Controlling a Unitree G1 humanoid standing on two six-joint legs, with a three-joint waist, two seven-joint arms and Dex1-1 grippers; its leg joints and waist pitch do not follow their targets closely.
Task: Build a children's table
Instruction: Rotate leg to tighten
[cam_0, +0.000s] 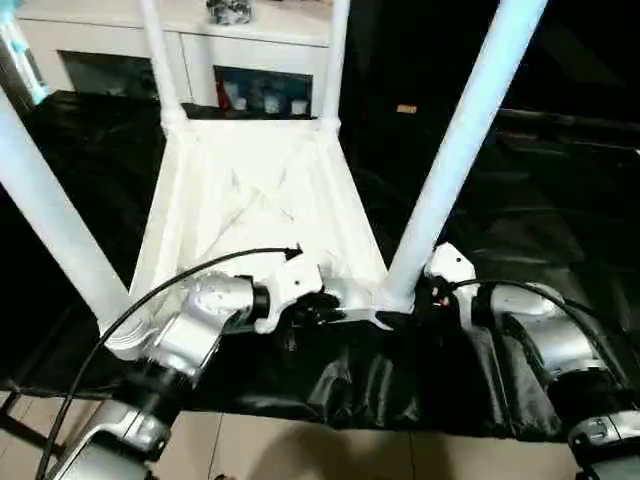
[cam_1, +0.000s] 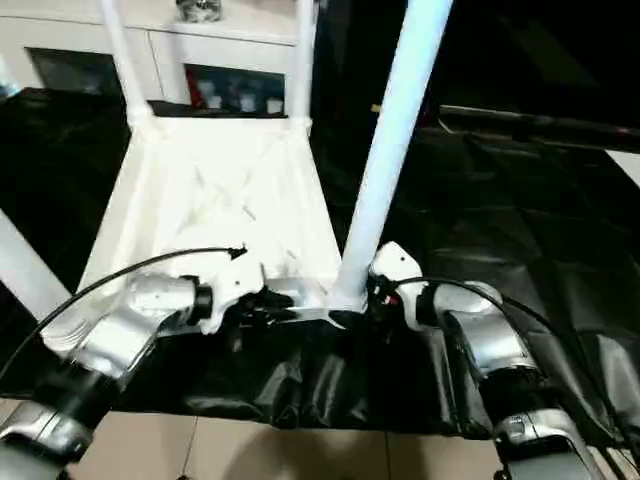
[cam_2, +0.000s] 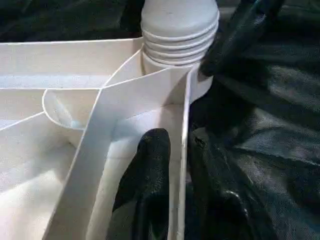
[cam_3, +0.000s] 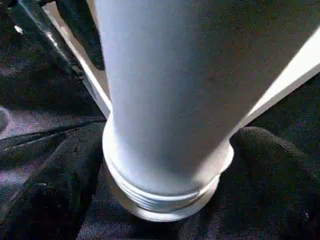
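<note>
Jaws of the right gripper (cam_3: 165, 150) stand wide apart on either side of the near right leg (cam_0: 455, 150), at its threaded foot where it meets the corner socket (cam_2: 172, 75); whether the pads press it cannot be told. Jaws of the left gripper (cam_2: 175, 185) straddle the near rim of the tabletop (cam_0: 255, 200), one black finger (cam_2: 145, 180) inside the ribbed underside and the other outside on the cloth, slightly apart around the thin wall; whether they clamp it cannot be told.

That tabletop lies upside down at the centre of the head view, with four white legs rising from its corners. It rests on a desk covered with black cloth (cam_0: 520, 200). At 11 o'clock stands a white cabinet (cam_0: 250, 40) with glass doors.
</note>
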